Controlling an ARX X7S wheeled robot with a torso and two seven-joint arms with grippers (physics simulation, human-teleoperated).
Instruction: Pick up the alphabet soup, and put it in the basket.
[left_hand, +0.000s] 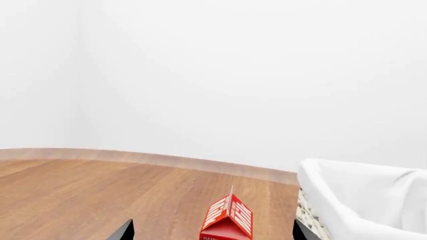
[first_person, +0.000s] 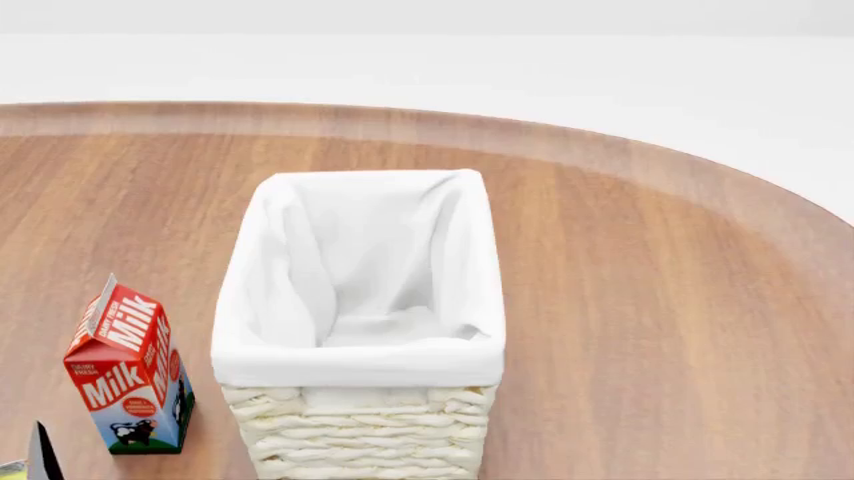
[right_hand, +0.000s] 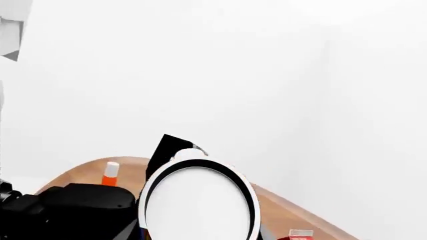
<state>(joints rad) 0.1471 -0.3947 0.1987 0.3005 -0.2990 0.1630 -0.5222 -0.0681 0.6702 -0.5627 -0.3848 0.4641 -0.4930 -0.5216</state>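
On the round wooden surface, the basket stands near the middle of the head view. Its short woven wall faces the robot and its white cloth liner is folded over the rim. Only cloth shows in the part of its interior that is visible.

A red milk carton stands upright just to the basket's left, close to it but not touching.

The alphabet soup cannot be identified with certainty in any view. A pale sliver at the lower left corner of the head view, beside a dark pointed tip, is too small to name.

In the left wrist view, the left gripper has its two dark fingertips spread wide apart, holding nothing. The milk carton appears between them, further off on the surface. The basket's lined rim is at the side.

The right wrist view looks across from beside the robot. A large white disc with a black rim and a dark housing fill the foreground. Behind them a small orange-and-white item stands on the far edge of the surface, and a red-topped item is at the frame edge. No finger of the right gripper shows, so its state cannot be told.
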